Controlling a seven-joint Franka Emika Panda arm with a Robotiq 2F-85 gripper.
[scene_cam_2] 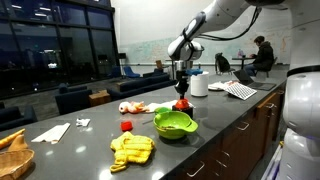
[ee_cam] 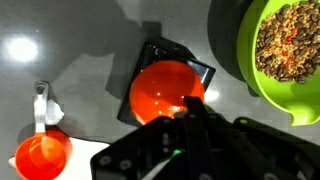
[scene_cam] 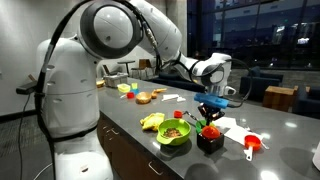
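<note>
arm (scene_cam: 165, 50) reaches forward, hand (scene_cam: 211, 104) shut, pointing down.

green bowl (ee_cam: 285, 45): cut off right | end effector (ee_cam: 190, 110): fingertips indistinct

Office break area: long grey surface (scene_cam_2: 228, 118), tall dark windows (scene_cam_2: 60, 50), lounge chairs (scene_cam_2: 75, 98), whiteboard (scene_cam_2: 150, 52), seated person (scene_cam_2: 262, 52) behind.

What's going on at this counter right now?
A robot arm hangs its tool, shut, just above a red bowl that sits on a black square base on the counter. A green bowl of grain stands beside it, and a red measuring cup lies on white paper nearby. Whether the tool grips anything cannot be told.
</note>
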